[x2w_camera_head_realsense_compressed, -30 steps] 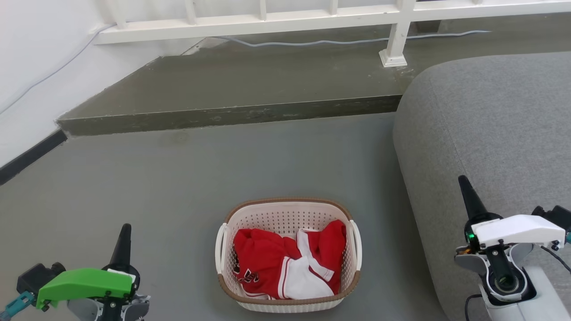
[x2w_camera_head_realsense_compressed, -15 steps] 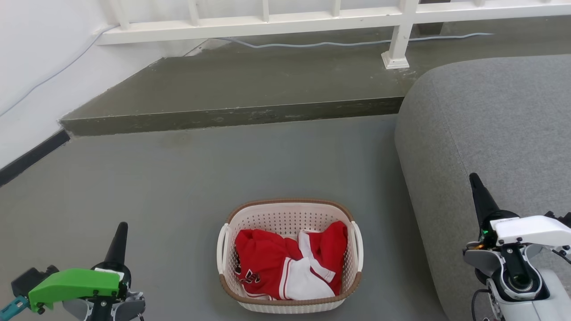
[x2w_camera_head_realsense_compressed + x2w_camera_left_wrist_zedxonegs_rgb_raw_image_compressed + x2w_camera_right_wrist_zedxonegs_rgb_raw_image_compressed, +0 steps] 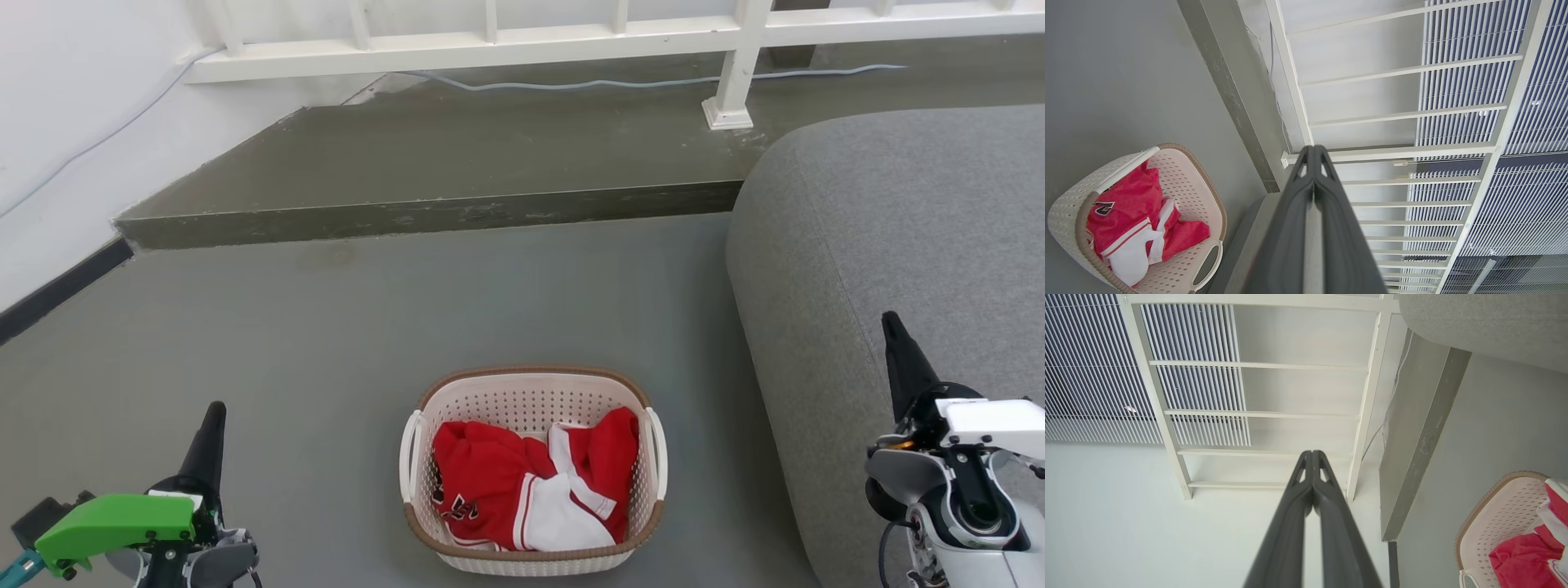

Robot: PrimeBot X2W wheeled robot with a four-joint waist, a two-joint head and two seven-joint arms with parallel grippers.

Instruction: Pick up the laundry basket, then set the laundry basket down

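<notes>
the small cream-white perforated plastic laundry basket (image 3: 522,398), rounded-rectangular with a brown woven-look rim and white loop handles, stands on the grey floor (image 3: 343,327). a crumpled red and white garment (image 3: 498,490) lies inside it.

in the head view the left gripper (image 3: 214,415) is well to the basket's left and the right gripper (image 3: 890,325) well to its right, neither touching it. each shows there as a single dark spike. the wrist views make it plain: the left gripper (image 3: 1313,149) has its two long fingers pressed together on nothing, and so does the right gripper (image 3: 1312,454).

the left wrist view takes in most of the basket (image 3: 1184,179) with both handles, while the right wrist view catches one corner of it (image 3: 1502,506).

a rounded grey fabric sofa (image 3: 898,229) sits just right of the basket. beyond the basket a raised dark step (image 3: 424,163) carries a white railing (image 3: 490,45). the wrist views add blue-grey louvred slats (image 3: 1466,36) behind that railing.
</notes>
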